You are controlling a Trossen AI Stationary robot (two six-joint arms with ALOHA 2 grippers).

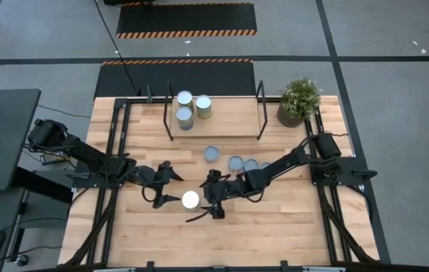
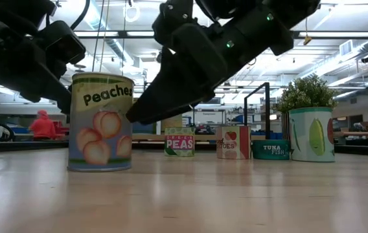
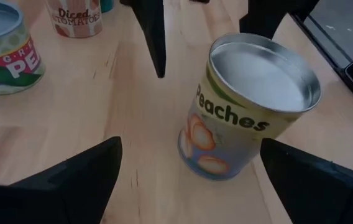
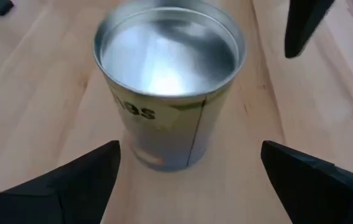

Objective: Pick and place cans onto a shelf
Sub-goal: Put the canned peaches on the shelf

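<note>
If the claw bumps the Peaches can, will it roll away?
Probably not while it stands: the Peaches can sits upright on its flat bottom on the table. It is taller than wide, so a high bump might tip it, and then its round side would likely roll. Its shiny metal and smooth label look stiff but maybe slippery.

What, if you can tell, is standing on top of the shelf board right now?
Three cans stand upright on the shelf, clustered at its left end; the rest of the board lies bare. Their labels cannot be seen from above.
</note>
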